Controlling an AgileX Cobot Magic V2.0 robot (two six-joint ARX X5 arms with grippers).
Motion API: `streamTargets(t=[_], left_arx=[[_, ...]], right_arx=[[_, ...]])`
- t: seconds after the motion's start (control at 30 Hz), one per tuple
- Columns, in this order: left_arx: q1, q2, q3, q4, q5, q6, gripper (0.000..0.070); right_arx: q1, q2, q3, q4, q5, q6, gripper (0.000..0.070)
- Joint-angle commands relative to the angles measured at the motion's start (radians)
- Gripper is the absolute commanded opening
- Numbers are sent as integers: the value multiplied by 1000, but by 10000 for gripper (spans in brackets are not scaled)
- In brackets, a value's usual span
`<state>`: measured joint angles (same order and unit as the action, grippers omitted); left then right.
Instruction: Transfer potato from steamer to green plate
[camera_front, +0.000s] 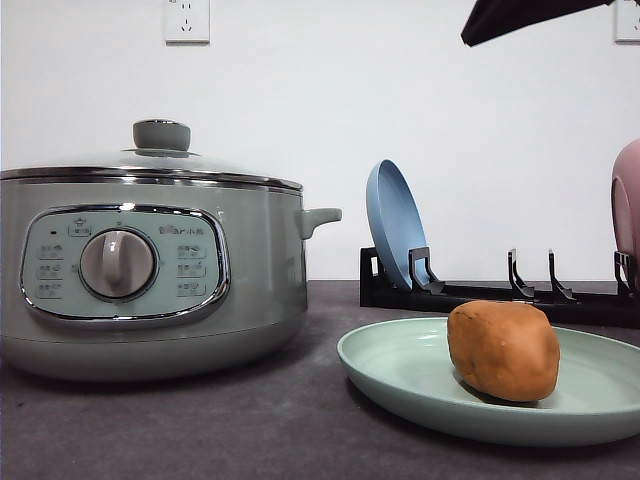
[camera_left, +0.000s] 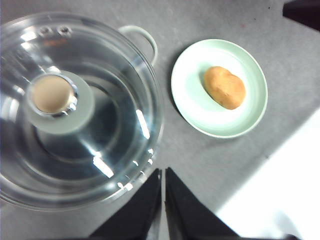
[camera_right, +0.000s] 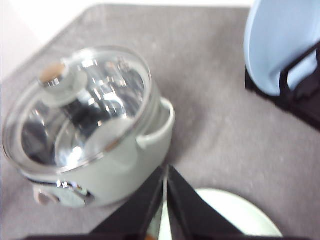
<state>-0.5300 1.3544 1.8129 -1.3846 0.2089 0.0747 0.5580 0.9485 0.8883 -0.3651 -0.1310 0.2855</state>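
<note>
The orange-brown potato (camera_front: 503, 350) lies on the pale green plate (camera_front: 400, 375) at the right of the table; from above, the potato (camera_left: 224, 87) rests near the middle of the plate (camera_left: 200, 107). To its left stands the sage-green steamer (camera_front: 150, 275) with its glass lid on (camera_left: 75, 110); the steamer (camera_right: 95, 145) is closed. My left gripper (camera_left: 163, 192) hovers high over the steamer's edge, shut and holding nothing. My right gripper (camera_right: 165, 200) hangs shut and empty above the plate's side of the table.
A black dish rack (camera_front: 500, 295) stands at the back right, holding an upright blue plate (camera_front: 395, 225) and a pink plate (camera_front: 627, 205) at the frame's edge. A dark arm part (camera_front: 520, 15) hangs at top right. The wall is close behind.
</note>
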Motion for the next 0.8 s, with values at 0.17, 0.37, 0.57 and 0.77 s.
streamTargets(t=[0.17,0.37,0.57,0.77], left_arx=[[136,-170,-20,388,-2,114,3],[344,-383,-252,773,-2,89,3],[521,-637,-630,1090,-3,94,3],[621,-883,-1022,1314,-3,120,3]], right_arx=[[8,3,17,51,2,8,0],[8,3,17,59,1,8,0],[8,3,17,60,2,8,0],[8,3,17,60,2,8,0]])
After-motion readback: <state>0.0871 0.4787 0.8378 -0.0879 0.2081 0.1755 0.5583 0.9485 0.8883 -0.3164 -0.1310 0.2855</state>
